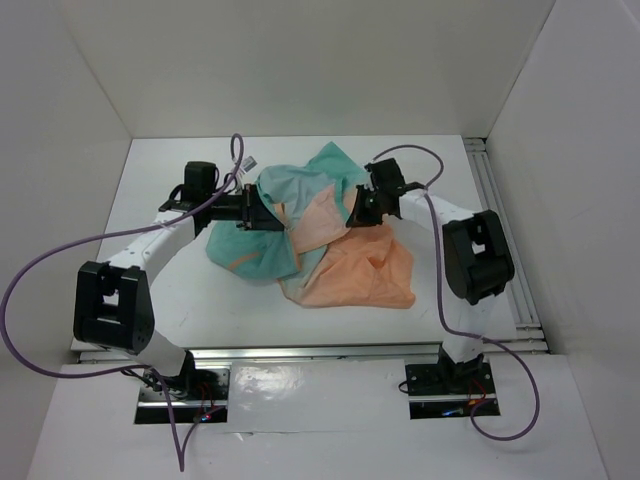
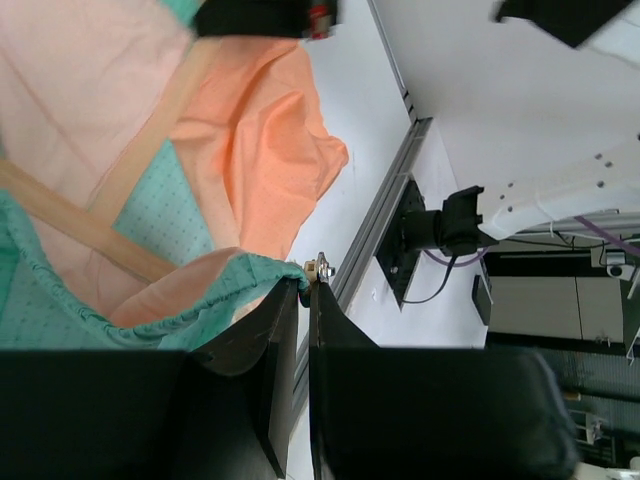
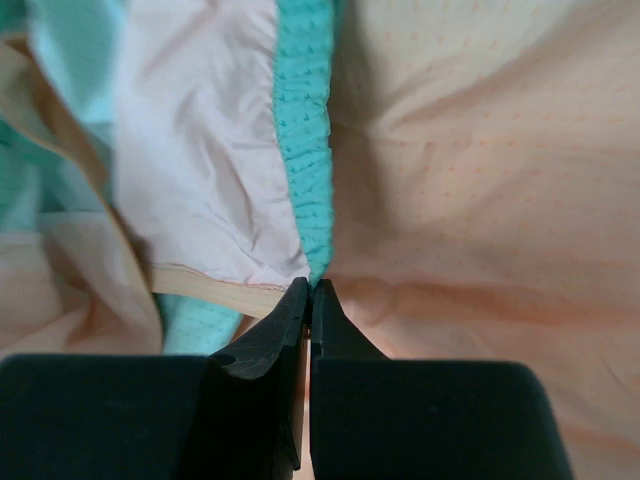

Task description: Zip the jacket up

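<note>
Fabric lies heaped in the middle of the tabletop (image 1: pixel 190 295): the jacket (image 1: pixel 350 270), thin and soft. It is teal-green on its far and left parts and peach-orange on the near right, with paler pink panels and tan seam bands between them. It is crumpled and folded over itself, not spread flat. A small white tag (image 1: pixel 249 161) is fixed to the left arm's purple cable (image 1: pixel 240 150), not to the jacket.

My left fingers (image 1: pixel 268 213) are at the heap's left side, pressed together on a gathered teal edge. In the left wrist view a small metal piece (image 2: pixel 322 266) sits right at their tips, too small for me to name. My right fingers (image 1: pixel 354 210) are at the right side, likewise closed narrow on a teal band where it meets a pale panel. The two pairs are near each other over the far half of the heap, with fabric between them.

A metal rail (image 1: pixel 500 230) runs along the right edge of the tabletop, well apart from the jacket. White walls (image 1: pixel 300 70) stand on three sides.

The heap's long axis runs from far left to near right, teal end farther and peach end nearer. Folds hide the collar and the zipper line, so I cannot tell which way the jacket faces.
</note>
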Robot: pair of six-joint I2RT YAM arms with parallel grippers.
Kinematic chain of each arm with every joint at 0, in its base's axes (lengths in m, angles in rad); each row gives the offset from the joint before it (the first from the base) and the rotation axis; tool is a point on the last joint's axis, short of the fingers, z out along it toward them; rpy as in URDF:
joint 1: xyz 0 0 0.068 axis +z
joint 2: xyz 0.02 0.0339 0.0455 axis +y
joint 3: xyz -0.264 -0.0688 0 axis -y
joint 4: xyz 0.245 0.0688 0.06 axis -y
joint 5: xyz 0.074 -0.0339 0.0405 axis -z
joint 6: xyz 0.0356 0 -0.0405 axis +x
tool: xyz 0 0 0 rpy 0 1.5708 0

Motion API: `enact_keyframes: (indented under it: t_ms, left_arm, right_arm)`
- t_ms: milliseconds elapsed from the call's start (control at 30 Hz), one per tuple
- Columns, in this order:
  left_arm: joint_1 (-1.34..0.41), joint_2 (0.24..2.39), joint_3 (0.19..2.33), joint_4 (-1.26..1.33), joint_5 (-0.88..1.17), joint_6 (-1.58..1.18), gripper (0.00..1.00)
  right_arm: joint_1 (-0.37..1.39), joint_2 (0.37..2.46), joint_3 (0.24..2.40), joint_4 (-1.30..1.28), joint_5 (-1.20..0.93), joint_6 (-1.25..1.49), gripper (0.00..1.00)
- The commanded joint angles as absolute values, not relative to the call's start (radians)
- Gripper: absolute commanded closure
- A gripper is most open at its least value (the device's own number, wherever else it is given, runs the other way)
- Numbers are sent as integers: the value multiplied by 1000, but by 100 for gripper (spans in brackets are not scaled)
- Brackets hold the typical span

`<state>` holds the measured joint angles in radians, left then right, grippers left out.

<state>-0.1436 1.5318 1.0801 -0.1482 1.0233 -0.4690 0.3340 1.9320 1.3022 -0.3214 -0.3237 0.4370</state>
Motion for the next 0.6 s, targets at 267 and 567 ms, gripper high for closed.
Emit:
enact_keyframes:
  t_ms: [267,567]
  left_arm:
    - [-63,1471,1118,-141,965,-498,100]
    - [-32,1388,1097,-97,856,-583,100]
  right_arm:
    - [244,1438,1339,-494,-57,434,100]
    - [143,1189,1573,-923,251,350,100]
